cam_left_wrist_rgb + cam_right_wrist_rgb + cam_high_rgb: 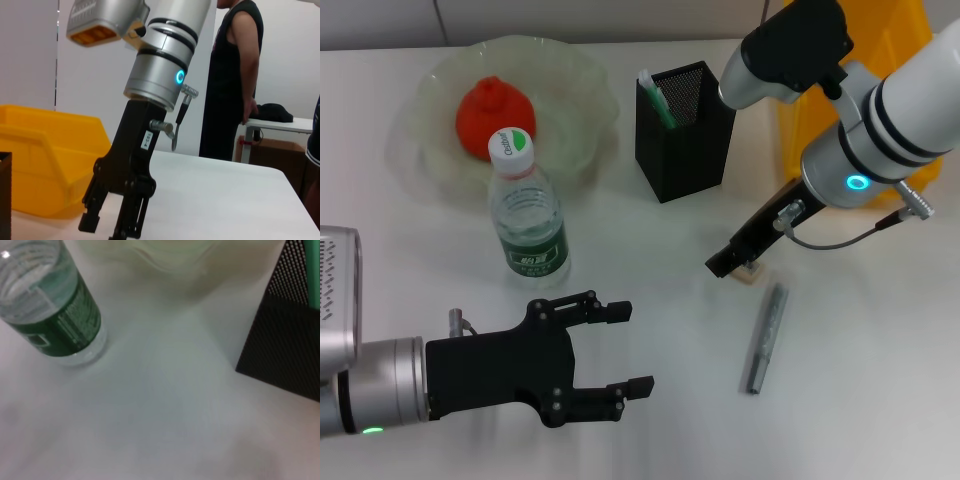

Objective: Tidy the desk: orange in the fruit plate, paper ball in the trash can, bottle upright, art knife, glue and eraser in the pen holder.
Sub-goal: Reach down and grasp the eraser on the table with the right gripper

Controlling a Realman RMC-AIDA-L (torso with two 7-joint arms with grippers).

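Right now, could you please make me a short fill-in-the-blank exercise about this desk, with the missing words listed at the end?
1. The bottle stands ____ near the fruit plate.
2. The orange lies in the ____.
3. The knife lies on the ____, beside the right hand.
4. The left hand is ____ and holds nothing.

Missing words: upright; fruit plate; desk; open

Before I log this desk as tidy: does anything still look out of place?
Yes. The art knife lies flat on the table, outside the pen holder. A small pale item, likely the eraser, sits under the right pincer. The bottle stands upright and the orange is in the fruit plate.
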